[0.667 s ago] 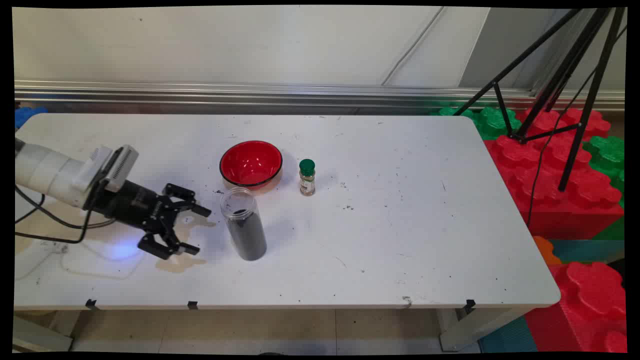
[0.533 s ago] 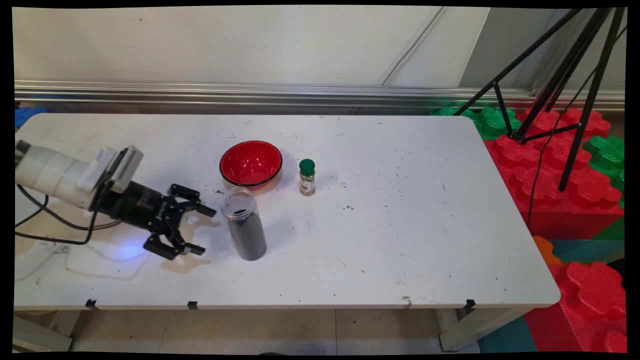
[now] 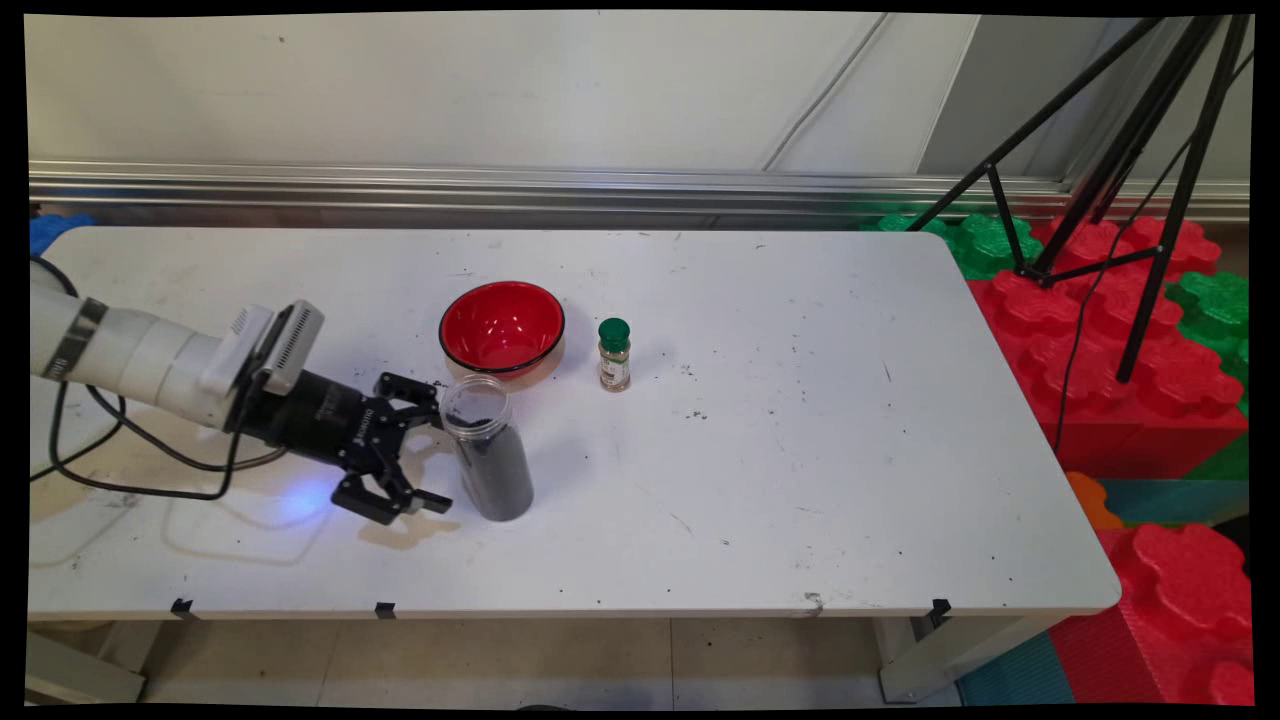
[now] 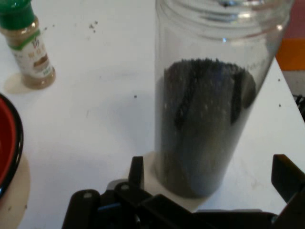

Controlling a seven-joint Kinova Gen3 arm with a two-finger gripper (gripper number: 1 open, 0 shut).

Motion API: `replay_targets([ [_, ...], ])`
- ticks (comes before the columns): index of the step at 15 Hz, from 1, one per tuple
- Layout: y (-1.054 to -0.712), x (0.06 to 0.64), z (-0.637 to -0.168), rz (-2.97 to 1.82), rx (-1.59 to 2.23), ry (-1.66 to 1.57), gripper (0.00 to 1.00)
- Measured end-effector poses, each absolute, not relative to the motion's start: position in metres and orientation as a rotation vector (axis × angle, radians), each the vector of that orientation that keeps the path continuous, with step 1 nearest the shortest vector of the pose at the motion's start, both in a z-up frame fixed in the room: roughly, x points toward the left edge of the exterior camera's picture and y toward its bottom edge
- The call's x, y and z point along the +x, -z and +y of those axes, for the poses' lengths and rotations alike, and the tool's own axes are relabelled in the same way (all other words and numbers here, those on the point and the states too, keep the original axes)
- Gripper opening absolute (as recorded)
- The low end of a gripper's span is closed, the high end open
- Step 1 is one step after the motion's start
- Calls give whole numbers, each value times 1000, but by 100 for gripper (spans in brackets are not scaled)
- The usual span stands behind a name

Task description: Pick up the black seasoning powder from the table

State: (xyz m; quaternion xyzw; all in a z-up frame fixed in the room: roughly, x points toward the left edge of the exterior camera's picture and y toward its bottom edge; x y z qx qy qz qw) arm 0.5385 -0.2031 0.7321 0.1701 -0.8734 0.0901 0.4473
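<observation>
- The gripper has been carried to the right since the earlier frames, from a place well apart from the clear jar to one just beside it.
- The jaws are held apart, as they were before; one finger is seen at the jar's upper left near its rim, the other low at its left side.
- In the hand view the gripper is shown with the jar standing between the spread fingers; whether either finger is touching the glass cannot be told.
- The jar stands upright on the white tabletop, lidless and filled more than halfway with dark grains, in the same spot as earlier.
- The red bowl is seen just behind the jar, unmoved.
- The small spice bottle with a green cap stands upright to the right of the bowl, likewise unmoved.
- A black tripod stands over red and green foam blocks beyond the tabletop's right end.
</observation>
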Motion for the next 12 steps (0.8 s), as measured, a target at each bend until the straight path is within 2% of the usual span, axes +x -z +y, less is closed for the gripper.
replay_targets([
  [12,-713,506,-220,-2123,396,-250,100],
])
